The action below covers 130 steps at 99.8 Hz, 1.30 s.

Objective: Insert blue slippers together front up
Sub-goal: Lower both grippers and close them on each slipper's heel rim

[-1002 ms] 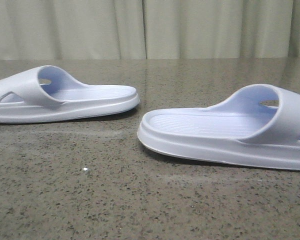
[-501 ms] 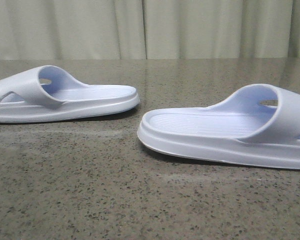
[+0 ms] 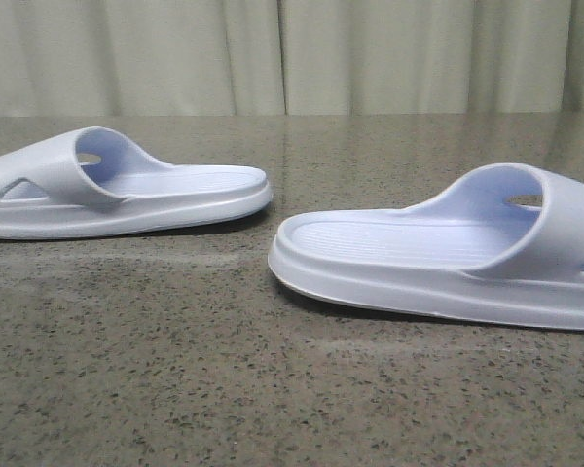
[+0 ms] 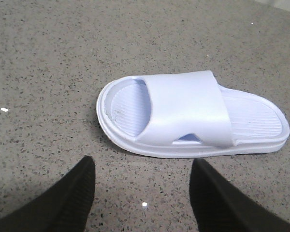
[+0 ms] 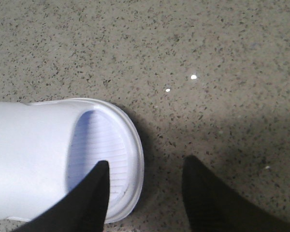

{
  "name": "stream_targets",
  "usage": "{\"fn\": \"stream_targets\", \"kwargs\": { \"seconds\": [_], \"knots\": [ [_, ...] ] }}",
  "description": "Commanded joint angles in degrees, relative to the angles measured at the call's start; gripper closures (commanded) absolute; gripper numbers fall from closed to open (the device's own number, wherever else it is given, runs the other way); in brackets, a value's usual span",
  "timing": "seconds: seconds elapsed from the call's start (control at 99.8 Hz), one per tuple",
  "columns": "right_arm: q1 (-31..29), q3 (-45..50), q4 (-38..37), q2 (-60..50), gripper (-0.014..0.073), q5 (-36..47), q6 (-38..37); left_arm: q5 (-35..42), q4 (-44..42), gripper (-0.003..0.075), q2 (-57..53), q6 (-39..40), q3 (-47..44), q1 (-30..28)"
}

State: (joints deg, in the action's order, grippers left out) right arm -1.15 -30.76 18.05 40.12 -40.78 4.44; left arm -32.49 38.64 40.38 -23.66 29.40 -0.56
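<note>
Two slippers, left (image 3: 127,185) and right (image 3: 448,255), lie apart on the speckled table (image 3: 175,389), curtain (image 3: 292,53) behind, while both grippers, left (image 4: 142,193) and right (image 5: 145,193), gape wide, empty.

pale blue slippers (image 3: 127,185) (image 3: 448,248), soles down, seemingly apart

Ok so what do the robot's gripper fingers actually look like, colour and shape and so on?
Only the fingers show, in the wrist views. The left gripper has two black fingers with fine ribbing across their surface, broad at the base and narrowing to rounded tips. The right gripper has similar dark, tapering fingers, smoother looking and slightly blurred. No cables, markings or arm links are visible.
</note>
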Motion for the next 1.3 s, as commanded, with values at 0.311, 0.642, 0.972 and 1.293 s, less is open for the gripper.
{"fn": "stream_targets", "kwargs": {
  "seconds": [0.311, 0.642, 0.972, 1.293],
  "knots": [
    [-0.3, -2.0, 8.2, 8.5, 0.0296, 5.0, 6.7, 1.0, 2.6, 0.0316, 1.1, -0.6, 2.1, 0.4],
    [-2.8, -2.2, 15.2, 14.1, 0.0296, 4.8, 14.1, 0.8, 2.6, 0.0316, 1.1, -0.6, 2.1, 0.4],
    [-15.0, -4.1, 33.4, 21.1, 0.0296, -11.9, 34.6, 0.7, 2.6, 0.0316, 1.1, -0.6, 2.1, 0.4],
    [-15.3, -4.9, 33.8, 22.0, 0.0698, -13.3, 35.0, 0.5, 2.6, 0.0317, 1.1, -0.6, 2.1, 0.4]
  ]
}}
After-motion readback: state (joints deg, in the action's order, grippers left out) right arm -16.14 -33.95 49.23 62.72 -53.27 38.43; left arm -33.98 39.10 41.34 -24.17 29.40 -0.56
